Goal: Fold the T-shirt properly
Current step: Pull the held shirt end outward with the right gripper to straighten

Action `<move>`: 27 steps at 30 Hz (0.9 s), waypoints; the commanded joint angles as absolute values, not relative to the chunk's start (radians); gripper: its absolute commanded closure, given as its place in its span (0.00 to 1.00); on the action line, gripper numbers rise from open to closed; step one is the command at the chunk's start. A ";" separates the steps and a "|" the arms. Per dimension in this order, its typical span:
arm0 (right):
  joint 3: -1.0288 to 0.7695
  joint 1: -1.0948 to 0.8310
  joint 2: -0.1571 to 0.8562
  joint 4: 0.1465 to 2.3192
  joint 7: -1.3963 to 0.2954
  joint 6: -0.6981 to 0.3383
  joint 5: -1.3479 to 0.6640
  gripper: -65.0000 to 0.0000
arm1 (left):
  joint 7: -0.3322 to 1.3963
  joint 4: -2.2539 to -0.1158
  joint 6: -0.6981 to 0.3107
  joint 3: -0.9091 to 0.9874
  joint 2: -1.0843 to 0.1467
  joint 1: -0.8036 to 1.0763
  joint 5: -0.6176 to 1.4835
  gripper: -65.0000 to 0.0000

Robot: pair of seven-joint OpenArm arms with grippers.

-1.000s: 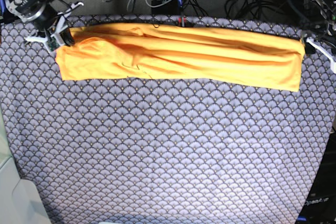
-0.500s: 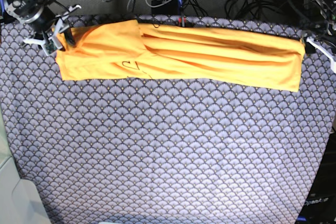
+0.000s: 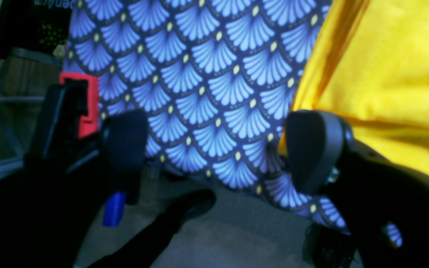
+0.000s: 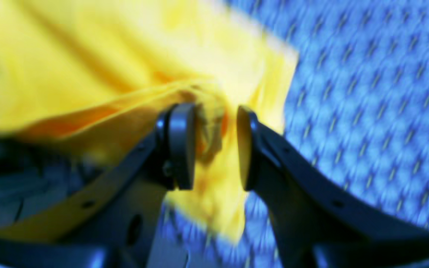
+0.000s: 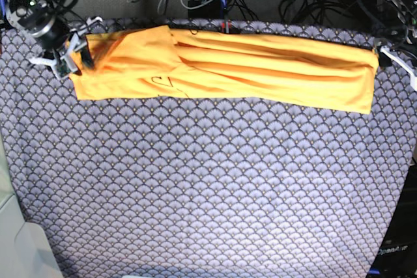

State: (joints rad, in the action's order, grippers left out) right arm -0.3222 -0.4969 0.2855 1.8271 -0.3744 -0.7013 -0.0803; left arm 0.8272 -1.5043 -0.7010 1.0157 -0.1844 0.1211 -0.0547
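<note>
1. The right gripper (image 4: 210,147) is seen with its jaws partly apart; a bunched fold of the T-shirt (image 4: 207,137) lies between the pads, yet a gap shows on either side, so whether the cloth is gripped or just let go cannot be told.
2. Just beyond those jaws the T-shirt (image 5: 221,69) is spread as a long, narrow band along the far edge of the table cloth (image 5: 208,187), apparently folded lengthwise already.
3. The corner at the right gripper (image 5: 68,53) is judged to be held there so that end can be laid over or straightened.
4. The left gripper (image 3: 214,149) is seen wide open with nothing between its fingers; the shirt's hem lies just beside one pad (image 3: 311,149), over the patterned table cloth (image 3: 207,85).
5. That arm is probably parked at the opposite end, having no hold.
</note>
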 commanded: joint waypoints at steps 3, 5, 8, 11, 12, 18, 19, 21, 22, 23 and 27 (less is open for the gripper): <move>-0.329 -0.507 0.298 1.842 -0.364 -0.698 -0.087 0.90 | 0.809 -1.523 -0.698 1.018 -0.203 0.110 -0.047 0.13; -0.329 -0.503 0.297 1.842 -0.364 -0.698 -0.087 1.00 | 0.806 -1.517 -0.698 1.020 -0.203 0.110 -0.047 0.13; -0.329 -0.481 0.297 1.842 -0.374 -0.698 -0.085 1.00 | 0.806 -1.518 -0.698 1.018 -0.203 0.110 -0.047 0.13; -0.352 -0.455 0.298 1.845 -0.438 -0.698 -0.085 1.00 | 0.808 -1.517 -0.698 1.018 -0.203 0.108 -0.047 0.13; -0.374 -0.438 0.298 1.845 -0.461 -0.698 -0.085 1.00 | 0.808 -1.518 -0.698 1.018 -0.203 0.108 -0.047 0.13; -0.464 -0.352 0.303 1.850 -0.544 -0.698 -0.085 1.00 | 0.809 -1.521 -0.698 1.017 -0.203 0.107 -0.047 0.13; -0.475 -0.348 0.311 1.850 -0.550 -0.698 -0.085 1.00 | 0.809 -1.521 -0.698 1.017 -0.203 0.105 -0.047 0.13; -0.484 -0.348 0.315 1.850 -0.556 -0.698 -0.091 1.00 | 0.809 -1.520 -0.698 1.017 -0.203 0.094 -0.047 0.13; -0.486 -0.349 0.315 1.850 -0.553 -0.698 -0.091 1.00 | 0.809 -1.517 -0.698 1.017 -0.203 0.091 -0.047 0.13; -0.486 -0.354 0.315 1.850 -0.552 -0.698 -0.091 1.00 | 0.809 -1.517 -0.698 1.017 -0.203 0.091 -0.047 0.13; -0.483 -0.367 0.309 1.850 -0.549 -0.698 -0.091 1.00 | 0.809 -1.515 -0.698 1.017 -0.203 0.091 -0.047 0.13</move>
